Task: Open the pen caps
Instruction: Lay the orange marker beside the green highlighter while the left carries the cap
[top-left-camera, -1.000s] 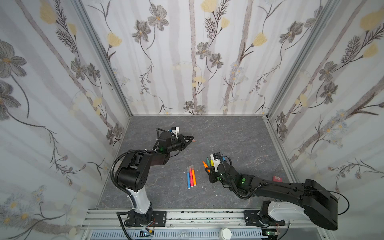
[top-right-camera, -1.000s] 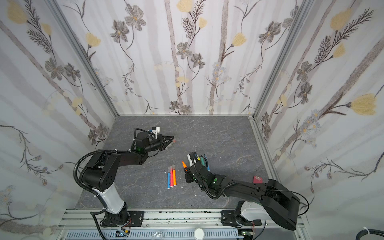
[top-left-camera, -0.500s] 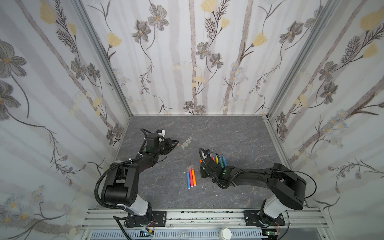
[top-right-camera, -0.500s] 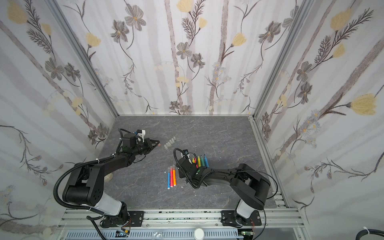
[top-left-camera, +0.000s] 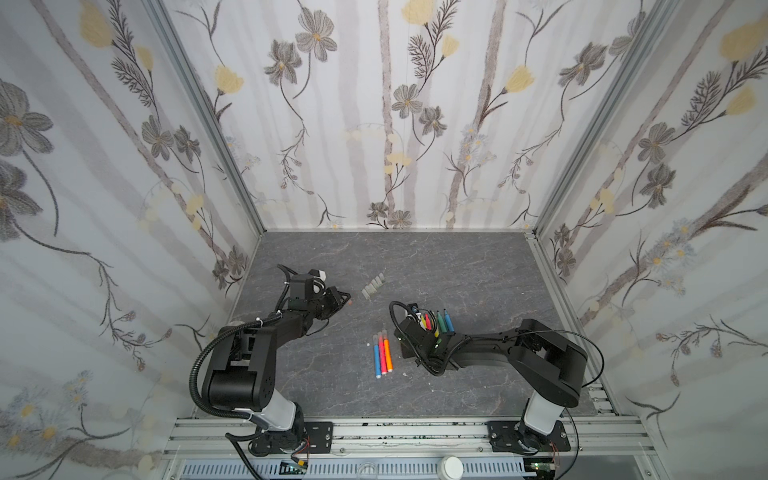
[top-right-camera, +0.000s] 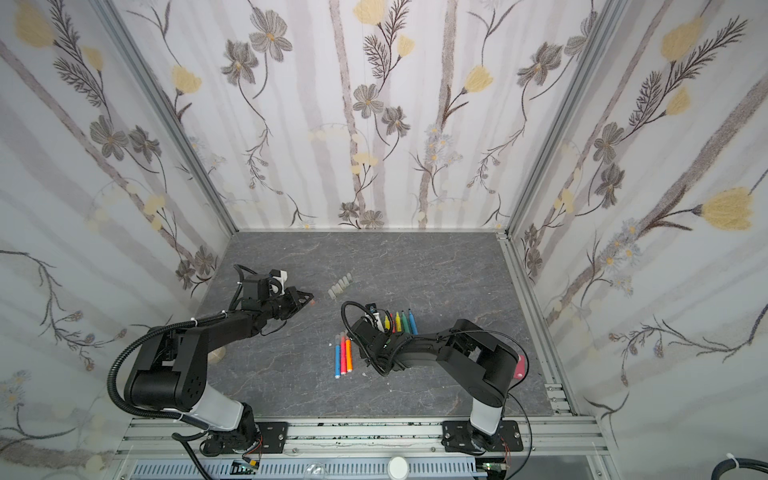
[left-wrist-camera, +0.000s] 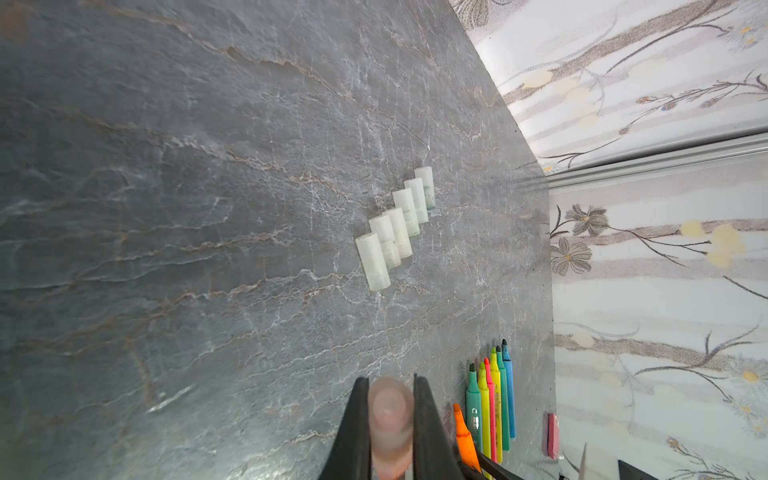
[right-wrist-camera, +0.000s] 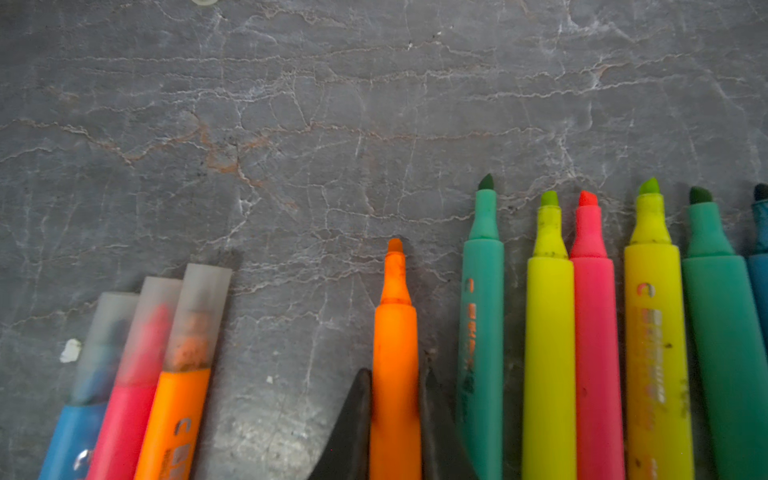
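Note:
My left gripper (left-wrist-camera: 390, 380) is shut on one translucent pen cap (left-wrist-camera: 390, 415) with an orange tint, and it hangs left of a row of several loose pen caps (top-left-camera: 374, 286) lying on the table. In the right wrist view my right gripper (right-wrist-camera: 395, 370) is shut on an uncapped orange pen (right-wrist-camera: 395, 324), held low beside a row of several uncapped pens (right-wrist-camera: 602, 332). Three capped pens (top-left-camera: 383, 353), blue, pink and orange, lie side by side to its left. In both top views the left gripper (top-left-camera: 344, 297) sits mid-left and the right gripper (top-right-camera: 380, 322) near the centre.
The grey stone-patterned table (top-left-camera: 478, 270) is boxed in by flowered walls on three sides. A small pink block (top-right-camera: 518, 368) lies by the right arm's elbow. Small white specks (right-wrist-camera: 70, 350) dot the table near the capped pens.
My left gripper has drawn back to the left with the cap, uncovering the row of loose caps. My right arm has folded its elbow up and moved the orange pen slightly left.

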